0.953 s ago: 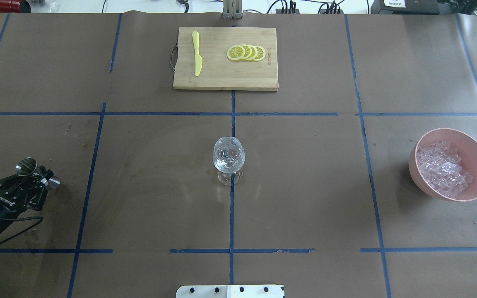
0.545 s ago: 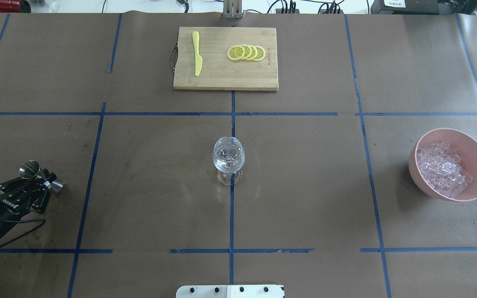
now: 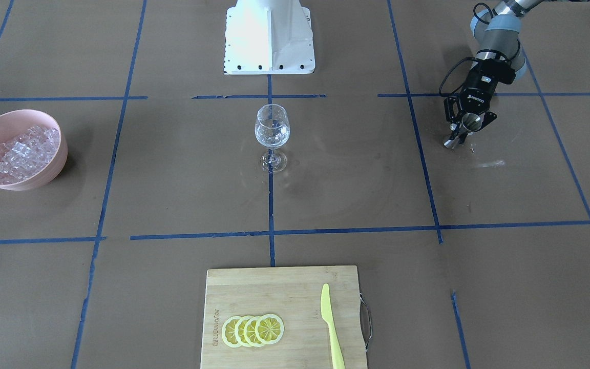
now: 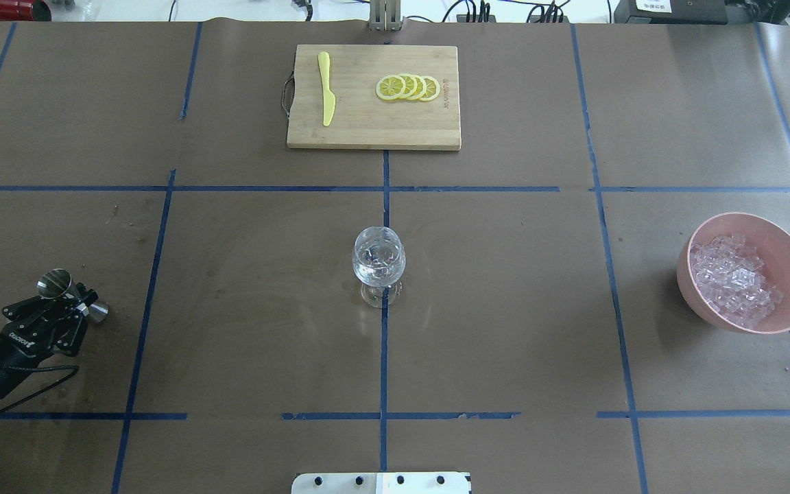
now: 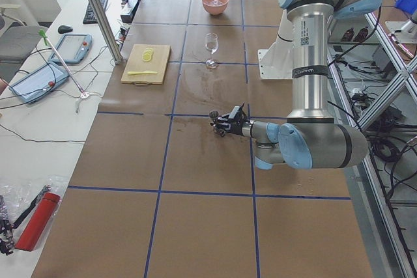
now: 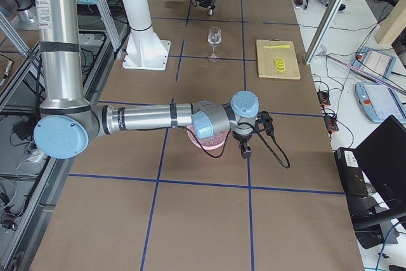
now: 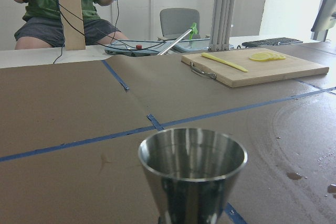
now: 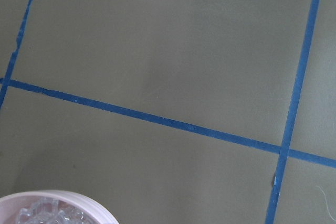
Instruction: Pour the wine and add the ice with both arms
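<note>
Exterior right: ice point(image 8: 52, 216) apparently just beside right gripper point(image 6: 245, 152).

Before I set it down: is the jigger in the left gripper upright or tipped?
Upright: in the left wrist view the jigger stands mouth up, its rim level.

Bright, even light fills every view. The pink bowl point(image 4: 782, 257) throws a soft shadow toward 9 o'clock in the overhead view. The white pedestal point(image 3: 269, 36) glares at 12 o'clock in the front-facing view.
</note>
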